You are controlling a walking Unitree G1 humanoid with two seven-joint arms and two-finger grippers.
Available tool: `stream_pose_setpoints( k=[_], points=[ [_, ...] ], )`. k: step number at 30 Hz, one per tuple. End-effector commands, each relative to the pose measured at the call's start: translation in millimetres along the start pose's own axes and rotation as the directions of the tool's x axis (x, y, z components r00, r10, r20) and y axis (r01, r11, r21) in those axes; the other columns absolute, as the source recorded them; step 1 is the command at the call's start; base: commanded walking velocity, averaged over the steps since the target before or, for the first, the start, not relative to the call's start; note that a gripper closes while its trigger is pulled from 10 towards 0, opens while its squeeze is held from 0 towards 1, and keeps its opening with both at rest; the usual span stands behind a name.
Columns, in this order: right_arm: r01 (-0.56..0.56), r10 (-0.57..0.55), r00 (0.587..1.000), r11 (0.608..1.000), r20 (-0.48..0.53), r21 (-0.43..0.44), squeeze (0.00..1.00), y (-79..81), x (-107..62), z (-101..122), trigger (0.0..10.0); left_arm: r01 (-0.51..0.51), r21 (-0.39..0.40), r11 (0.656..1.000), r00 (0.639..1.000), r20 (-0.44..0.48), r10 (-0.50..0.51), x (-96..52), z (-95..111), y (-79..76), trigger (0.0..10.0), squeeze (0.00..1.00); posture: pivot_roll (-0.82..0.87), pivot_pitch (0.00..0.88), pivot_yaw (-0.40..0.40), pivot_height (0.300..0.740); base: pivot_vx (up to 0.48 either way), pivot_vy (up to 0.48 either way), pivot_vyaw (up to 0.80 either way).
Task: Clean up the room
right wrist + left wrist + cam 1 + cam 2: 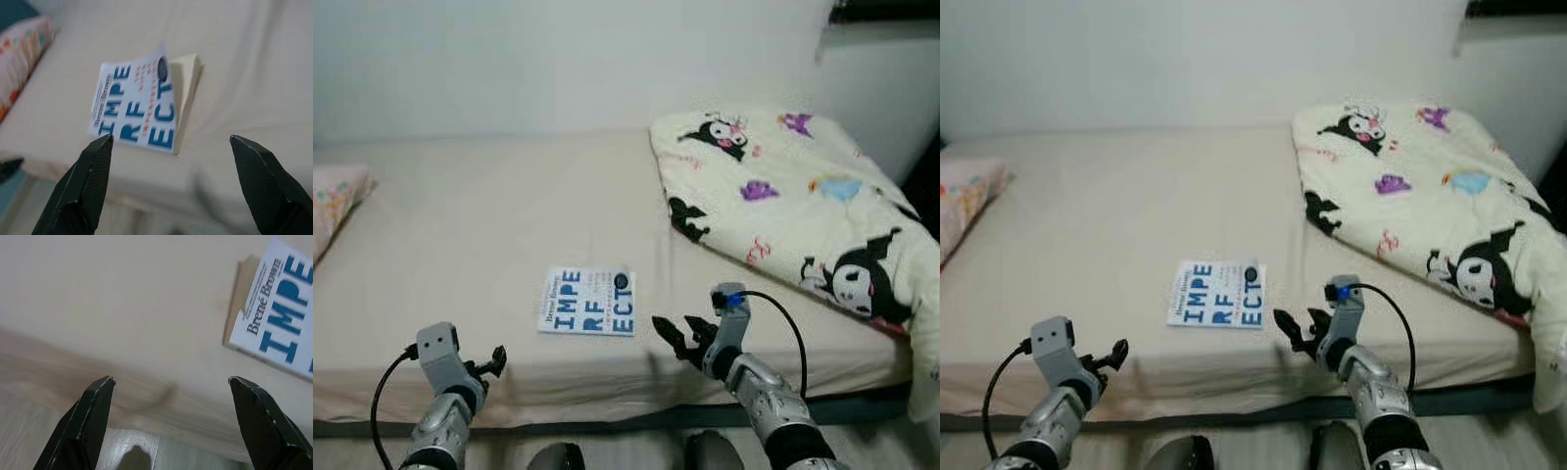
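At the far left I see a pink patterned pillow (335,201) lying at the edge of the bed (489,215), up near the wall. My left gripper (495,361) hovers over the near edge of the mattress, left of the book and apart from it; in its wrist view the two black fingers (93,416) stand wide apart with nothing between them, the beige sheet under them and a corner of the book beyond.

The book (588,302), white with big blue letters, lies flat on the sheet near the front edge of the bed, between my two grippers.

My right gripper (677,336) sits just right of the book, near it but not touching, pointing toward it. Its fingers (83,191) are spread wide and hold nothing; the book lies ahead of them in the wrist view.

Further right, a cream blanket (793,196) printed with cartoon characters lies bunched on the right end of the bed, well apart from the book.
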State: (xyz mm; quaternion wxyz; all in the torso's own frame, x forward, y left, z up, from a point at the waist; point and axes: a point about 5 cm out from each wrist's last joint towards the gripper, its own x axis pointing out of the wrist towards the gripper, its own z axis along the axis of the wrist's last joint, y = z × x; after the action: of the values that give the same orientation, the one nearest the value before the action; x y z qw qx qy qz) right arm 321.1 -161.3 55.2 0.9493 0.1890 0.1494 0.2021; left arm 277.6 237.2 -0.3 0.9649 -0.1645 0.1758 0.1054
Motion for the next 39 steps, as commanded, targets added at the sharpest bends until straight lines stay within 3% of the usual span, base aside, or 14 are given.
stream_pose_setpoints(
  k=[1,9,22,25,26,28,34,36,39],
  points=[
    [-0.008,0.006,0.999,0.999,0.047,0.048,0.00,2.0,4.1,6.7,10.0,0.003,-0.002,1.000,1.000,0.014,-0.003,-1.7,0.6,3.8,10.0,0.00,-0.08,0.118,0.092,0.573,0.000,0.000,0.00],
    [-0.112,0.099,0.990,0.986,0.098,0.127,0.00,13.1,16.6,21.3,10.0,0.014,0.019,1.000,0.999,0.032,-0.015,-6.1,0.6,12.0,10.0,0.00,-0.04,0.153,0.097,0.543,0.000,0.000,0.00],
    [-0.227,0.222,0.974,0.967,0.050,0.117,0.00,44.3,39.7,25.0,10.0,0.039,0.045,0.998,0.986,0.163,-0.046,-10.6,22.9,26.3,10.0,0.00,0.08,0.249,0.098,0.503,0.000,0.000,0.00],
    [-0.359,0.356,0.933,0.929,0.048,0.093,0.00,73.1,52.3,33.1,10.0,0.061,0.072,0.996,0.970,0.231,-0.077,-12.5,38.5,29.4,10.0,0.00,0.10,0.281,0.100,0.488,0.000,0.000,0.00],
    [-0.359,0.356,0.933,0.929,0.048,0.093,0.00,73.1,52.3,33.1,10.0,0.061,0.072,0.996,0.970,0.231,-0.077,-12.5,38.5,29.4,10.0,0.00,0.10,0.281,0.100,0.488,0.000,0.000,0.00],
    [-0.414,0.414,0.910,0.908,0.013,0.060,0.00,91.7,60.8,36.3,10.0,0.078,0.091,0.993,0.962,0.254,-0.099,-14.1,43.3,28.2,10.0,0.00,0.12,0.303,0.100,0.478,0.000,0.000,0.00],
    [-0.422,0.423,0.906,0.906,-0.038,0.022,0.00,102.4,66.8,34.4,10.0,0.093,0.106,0.990,0.958,0.263,-0.118,-17.1,43.9,27.4,10.0,0.00,0.12,0.310,0.099,0.453,0.000,0.000,0.00],
    [-0.315,0.314,0.943,0.949,-0.114,0.009,0.00,107.6,74.5,28.5,10.0,0.099,0.118,0.988,0.959,0.253,-0.126,-21.1,38.9,27.5,10.0,0.00,0.14,0.327,0.096,0.453,0.000,0.000,0.00],
    [-0.244,0.244,0.960,0.970,-0.140,0.015,0.00,111.2,79.0,27.2,10.0,0.104,0.125,0.987,0.959,0.249,-0.133,-25.5,36.2,28.4,10.0,0.00,0.15,0.336,0.094,0.453,0.000,0.000,0.00]
  ],
)
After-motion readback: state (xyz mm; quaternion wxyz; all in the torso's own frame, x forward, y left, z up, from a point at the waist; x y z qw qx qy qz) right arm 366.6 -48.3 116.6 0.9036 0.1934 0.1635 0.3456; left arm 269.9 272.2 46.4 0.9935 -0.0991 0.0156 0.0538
